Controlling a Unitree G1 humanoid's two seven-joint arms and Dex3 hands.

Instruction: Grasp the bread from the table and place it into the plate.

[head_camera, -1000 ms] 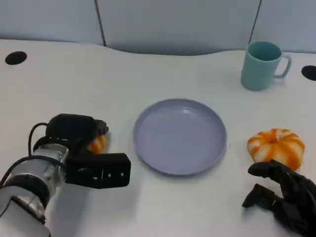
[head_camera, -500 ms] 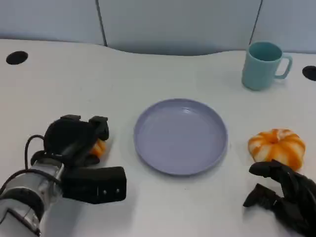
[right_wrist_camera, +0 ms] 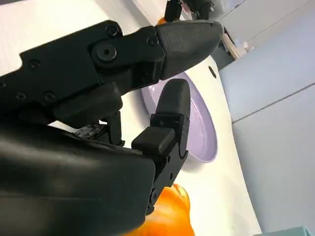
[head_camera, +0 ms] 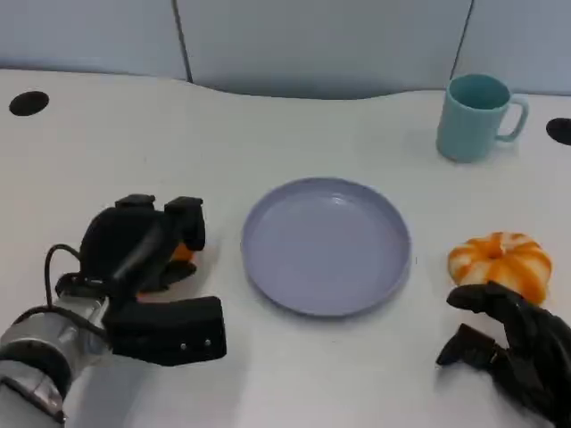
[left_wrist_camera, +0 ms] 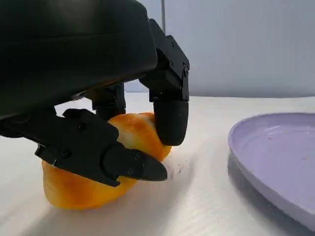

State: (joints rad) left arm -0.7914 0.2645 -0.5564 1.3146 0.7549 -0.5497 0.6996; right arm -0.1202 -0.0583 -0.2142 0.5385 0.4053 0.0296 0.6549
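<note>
The bread point(head_camera: 185, 252), a yellow-orange piece, is left of the lilac plate point(head_camera: 326, 245) and is mostly covered by my left hand point(head_camera: 143, 241). In the left wrist view the left hand point(left_wrist_camera: 98, 73) grips the bread point(left_wrist_camera: 88, 189) between thumb and fingers, its underside just off the table, with the plate point(left_wrist_camera: 275, 157) close beside it. My right hand point(head_camera: 513, 352) rests at the table's front right with fingers apart and nothing in them. The right hand point(right_wrist_camera: 123, 73) has the plate point(right_wrist_camera: 202, 132) beyond its fingers in its own wrist view.
An orange and white round bun point(head_camera: 500, 263) sits right of the plate, just beyond my right hand, and shows under the palm as the bun point(right_wrist_camera: 170, 216). A teal mug point(head_camera: 473, 116) stands at the back right. Black holes mark the table's far corners.
My left hand's fingers have closed further over the bread, hiding more of it. The right hand has barely shifted.
</note>
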